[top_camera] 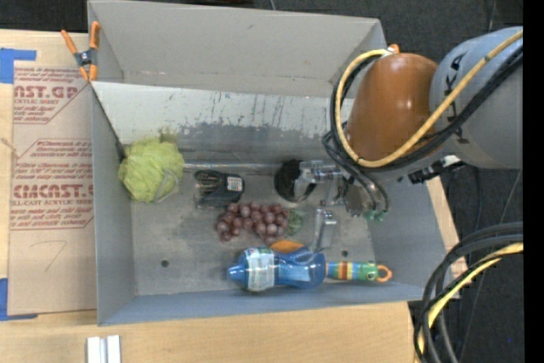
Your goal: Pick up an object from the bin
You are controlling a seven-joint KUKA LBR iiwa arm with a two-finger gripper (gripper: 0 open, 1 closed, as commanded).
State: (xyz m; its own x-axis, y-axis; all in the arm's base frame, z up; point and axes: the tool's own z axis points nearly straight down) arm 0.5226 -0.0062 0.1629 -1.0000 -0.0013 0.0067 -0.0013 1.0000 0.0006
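Blue bottle [285, 270], by front wall [255, 308] — grapes [252, 219] behind

Arm [480, 102] reaching from right, gripper [325, 225] pointing down

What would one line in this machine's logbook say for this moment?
step: picking from grey bin | claw: right of purple grapes, near blue bottle | green leafy lump: far left, apart

The bin [110, 225] is looked down on from above, slightly obliquely, at close range; its floor is seen mostly left of the gripper [325, 225], the arm [476, 98] right of it.
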